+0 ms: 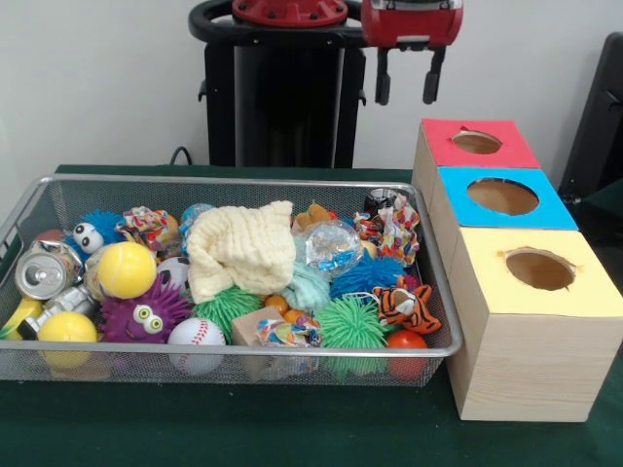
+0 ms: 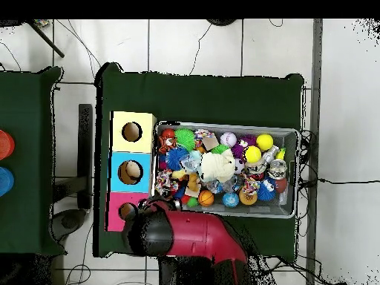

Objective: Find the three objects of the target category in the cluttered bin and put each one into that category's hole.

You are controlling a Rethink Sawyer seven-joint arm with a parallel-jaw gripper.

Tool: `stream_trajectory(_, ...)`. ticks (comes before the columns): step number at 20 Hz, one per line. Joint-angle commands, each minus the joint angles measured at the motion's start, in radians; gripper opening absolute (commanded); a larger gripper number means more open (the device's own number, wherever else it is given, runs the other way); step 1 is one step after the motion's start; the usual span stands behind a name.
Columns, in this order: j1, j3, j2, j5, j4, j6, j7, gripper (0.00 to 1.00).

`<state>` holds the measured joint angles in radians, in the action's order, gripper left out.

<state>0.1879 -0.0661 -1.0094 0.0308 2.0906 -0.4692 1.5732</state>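
A wire mesh bin (image 1: 243,181) is full of mixed toys. Among them are a yellow ball (image 1: 127,269), a baseball (image 1: 196,334), a cream cloth (image 1: 241,248), a green spiky ball (image 1: 350,323), a tiger toy (image 1: 405,306) and a purple spiky toy with eyes (image 1: 146,313). Right of the bin stand three wooden boxes with holes: red (image 1: 476,142), blue (image 1: 502,197) and yellow (image 1: 539,269). My gripper (image 1: 407,83) hangs open and empty high above the bin's far right corner, close to the red box. In the overhead view the arm (image 2: 174,234) covers it beside the red box (image 2: 119,211).
A crushed can (image 1: 44,272) lies at the bin's left end, and a red ball (image 1: 406,341) sits in its near right corner. The bin (image 2: 293,171) and boxes stand on a green cloth (image 1: 292,428). In the overhead view a second green table (image 2: 26,163) stands at the left.
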Motion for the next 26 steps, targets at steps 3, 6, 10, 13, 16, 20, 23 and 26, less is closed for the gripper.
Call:
stream_trajectory(3,0.015,-0.018,0.031,0.119,0.038,0.035,0.045,1.00)
stream_trajectory(6,0.016,0.005,0.070,0.176,0.009,0.046,0.044,1.00)
stream_trajectory(10,0.031,0.009,0.086,0.212,-0.007,0.042,0.049,1.00)
stream_trajectory(13,0.039,0.002,0.103,0.219,-0.005,0.064,0.066,1.00)
stream_trajectory(16,0.053,-0.012,0.127,0.224,-0.001,0.097,0.079,1.00)
stream_trajectory(20,0.035,0.006,0.169,0.247,-0.016,0.132,0.101,1.00)
stream_trajectory(23,0.028,0.007,0.180,0.265,-0.025,0.139,0.088,1.00)
stream_trajectory(26,0.036,-0.009,0.188,0.279,-0.033,0.137,0.067,1.00)
